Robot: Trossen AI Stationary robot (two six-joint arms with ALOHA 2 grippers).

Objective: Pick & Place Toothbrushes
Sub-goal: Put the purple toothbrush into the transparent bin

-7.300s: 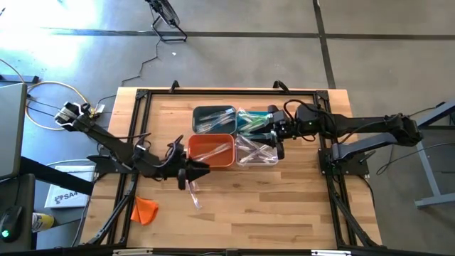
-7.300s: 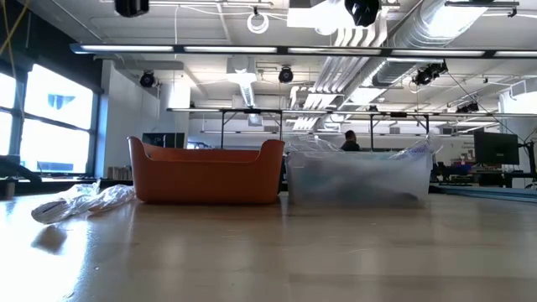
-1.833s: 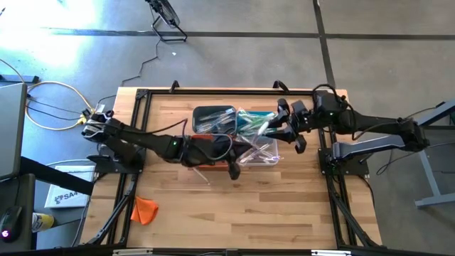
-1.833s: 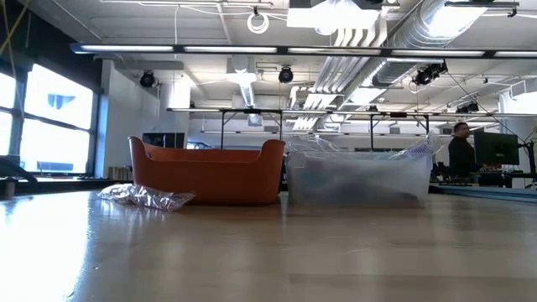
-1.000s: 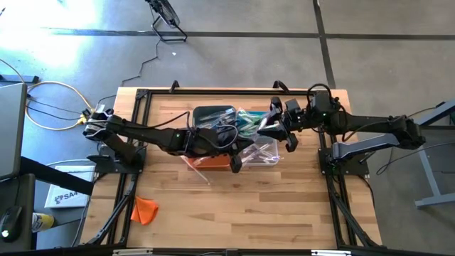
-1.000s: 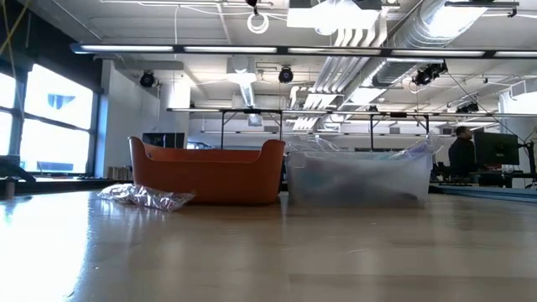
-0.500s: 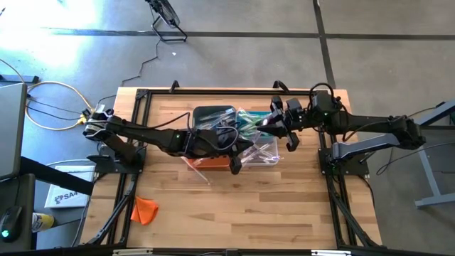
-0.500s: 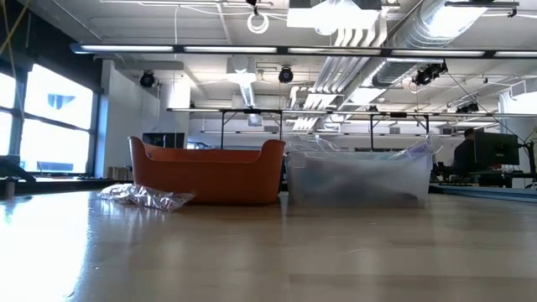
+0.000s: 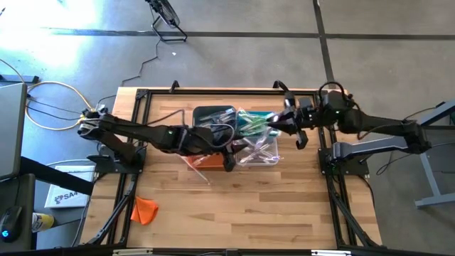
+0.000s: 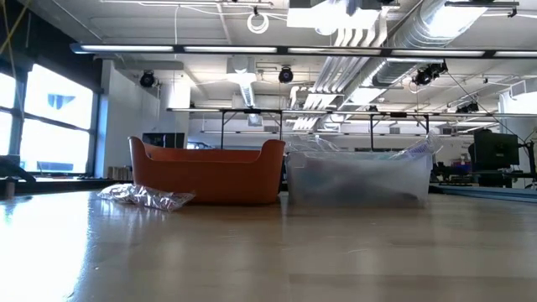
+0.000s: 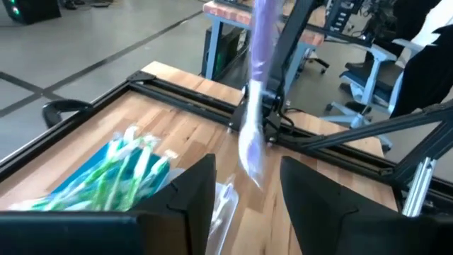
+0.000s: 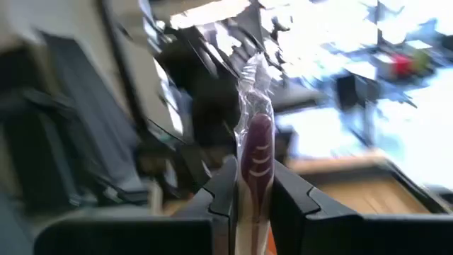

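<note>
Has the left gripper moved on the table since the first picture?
Yes. The left gripper now hangs at the bins, beside the clear bin; before, it was nearer the table's front edge, below the orange bin.

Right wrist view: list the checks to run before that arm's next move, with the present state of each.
1. Right pincer shut on the clear-wrapped, purplish-handled toothbrush: ok.
2. That toothbrush upright between the fingers, not slipping sideways: ok.
3. Left pincer open and empty: ok.
4. Which bin lies below the held toothbrush: cannot tell.
5. Loose wrapped toothbrush on the wooden table beside the orange plastic bin, not binned: not ok.
</note>
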